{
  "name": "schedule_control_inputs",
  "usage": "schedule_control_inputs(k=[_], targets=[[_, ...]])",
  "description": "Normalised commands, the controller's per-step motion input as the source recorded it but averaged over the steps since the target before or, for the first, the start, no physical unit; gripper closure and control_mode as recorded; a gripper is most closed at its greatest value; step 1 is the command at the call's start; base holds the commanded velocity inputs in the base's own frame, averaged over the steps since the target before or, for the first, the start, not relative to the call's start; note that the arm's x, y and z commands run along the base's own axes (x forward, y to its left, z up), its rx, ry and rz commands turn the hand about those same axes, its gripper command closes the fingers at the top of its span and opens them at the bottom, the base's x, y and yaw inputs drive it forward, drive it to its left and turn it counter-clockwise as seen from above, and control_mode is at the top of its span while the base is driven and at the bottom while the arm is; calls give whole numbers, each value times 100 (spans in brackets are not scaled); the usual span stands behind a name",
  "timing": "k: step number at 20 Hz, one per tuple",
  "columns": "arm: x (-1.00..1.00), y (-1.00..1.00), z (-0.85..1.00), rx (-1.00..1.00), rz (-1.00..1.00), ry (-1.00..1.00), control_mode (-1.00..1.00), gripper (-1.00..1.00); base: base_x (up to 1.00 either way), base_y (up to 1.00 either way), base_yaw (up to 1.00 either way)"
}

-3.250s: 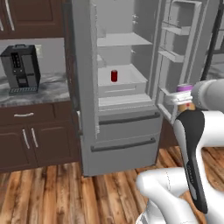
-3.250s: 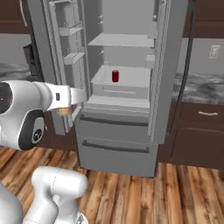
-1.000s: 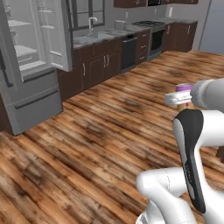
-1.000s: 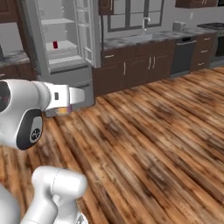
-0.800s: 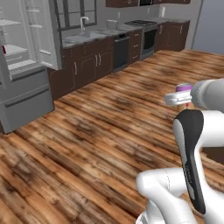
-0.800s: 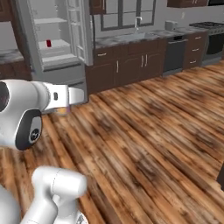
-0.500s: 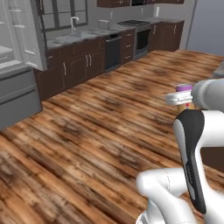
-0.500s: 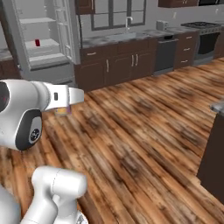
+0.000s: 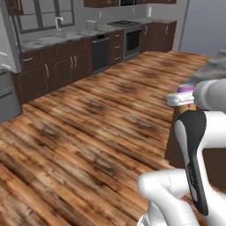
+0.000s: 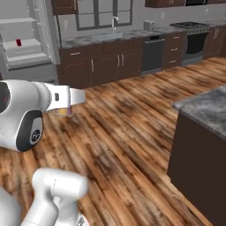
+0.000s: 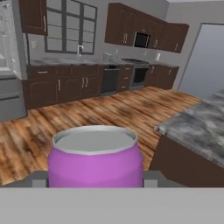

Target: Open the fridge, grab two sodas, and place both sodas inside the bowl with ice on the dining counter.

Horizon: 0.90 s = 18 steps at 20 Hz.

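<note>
My gripper (image 11: 95, 180) is shut on the purple soda (image 11: 95, 156), a can with a pale top that stands upright between the fingers. From the left base the can's purple rim (image 9: 186, 89) peeks above the hand (image 9: 181, 99). Across the room the fridge (image 10: 27, 39) stands open, with the red soda (image 10: 18, 42) on a shelf inside. The dining counter (image 10: 204, 108), a grey marbled slab on a dark base, lies to the right and close by, and its near corner (image 11: 192, 127) sits beyond the can. The bowl is out of view.
Wide wooden floor (image 9: 92, 128) stretches between me and the wall cabinets (image 10: 110, 64) with sink, dishwasher and stove (image 9: 132, 37). A grey fridge drawer (image 9: 8, 95) is at the left edge. The dining counter's dark base (image 10: 194, 167) blocks the right side.
The whole picture has swung as the base moved: the fridge slid off to the left and shrank, and the dining counter came in at the right. The gripper's hold on the purple soda is unchanged.
</note>
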Motion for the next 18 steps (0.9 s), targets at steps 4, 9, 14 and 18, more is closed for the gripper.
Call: schedule_control_inputs(k=[4,9,14,18], targets=[[0,0,0,0,0,0,100,100,0,-100,0],[0,0,0,0,0,0,100,100,0,-100,0],[0,0,0,0,0,0,100,100,-15,-100,0],[0,0,0,0,0,0,100,100,-23,-100,0]])
